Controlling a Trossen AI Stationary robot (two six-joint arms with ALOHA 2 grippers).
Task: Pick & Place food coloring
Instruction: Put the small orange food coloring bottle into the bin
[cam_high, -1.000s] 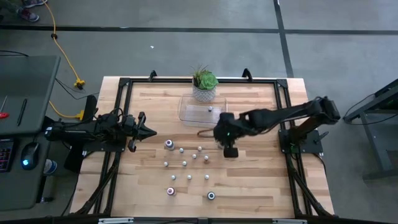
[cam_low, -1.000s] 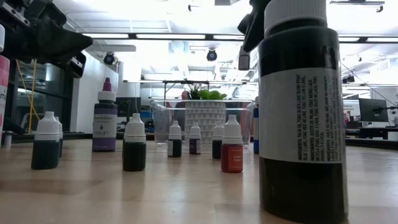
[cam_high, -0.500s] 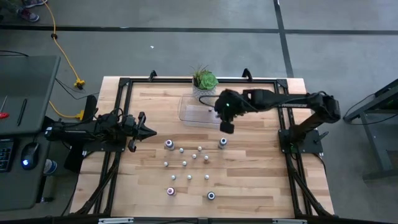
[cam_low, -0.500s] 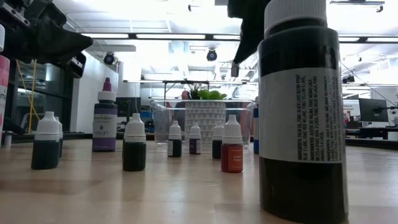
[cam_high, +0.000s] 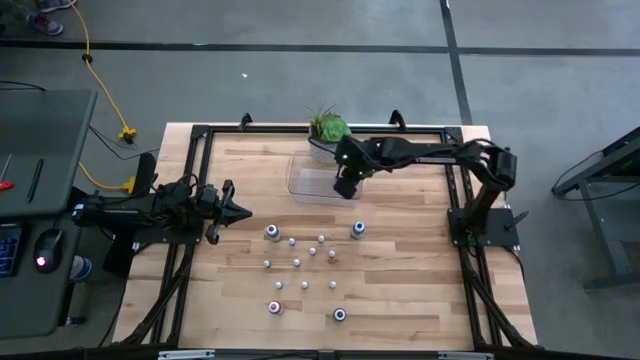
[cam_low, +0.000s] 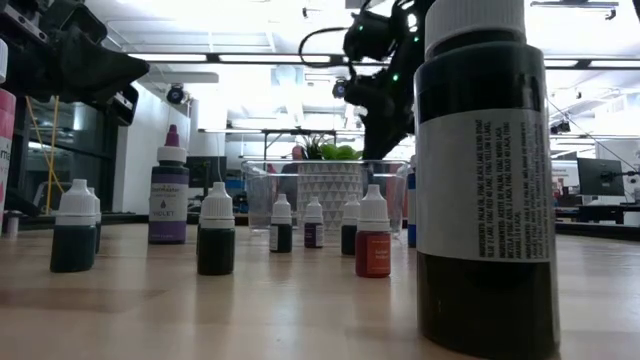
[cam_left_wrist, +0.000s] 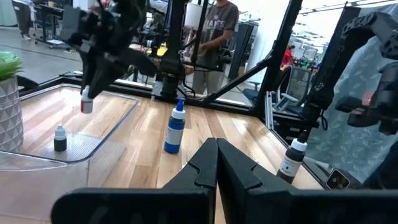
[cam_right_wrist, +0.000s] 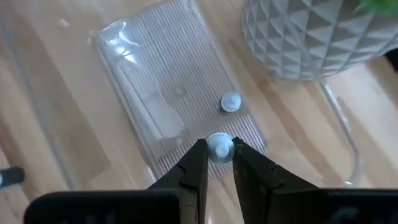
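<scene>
Several small food coloring bottles (cam_high: 297, 262) stand upright on the wooden table, among them a blue one (cam_high: 357, 230) and a purple one (cam_low: 168, 198). A clear tray (cam_high: 305, 182) lies at the far middle, with one small bottle (cam_right_wrist: 231, 102) standing in it. My right gripper (cam_high: 345, 187) hangs over the tray, shut on another small white-capped bottle (cam_right_wrist: 219, 148). My left gripper (cam_high: 240, 210) waits at the table's left, shut and level, touching nothing. My right gripper pinches the small bottle by its white cap (cam_right_wrist: 219, 149) between its two fingertips. The fingers come from above, slanting down. The bottle (cam_left_wrist: 86, 104) hangs upright below the fingers, clear of the tray's floor.
A potted green plant (cam_high: 328, 130) stands right behind the tray at the far edge. A tall dark bottle (cam_low: 485, 180) stands close to the low camera. A black frame (cam_high: 200, 135) borders the table. A person stands beyond the table in the left wrist view.
My right gripper has carried the small bottle from the table's middle toward the far edge and a little left, sinking and rolling as it went. It is now over the tray, with its fingers kept shut on the bottle.
</scene>
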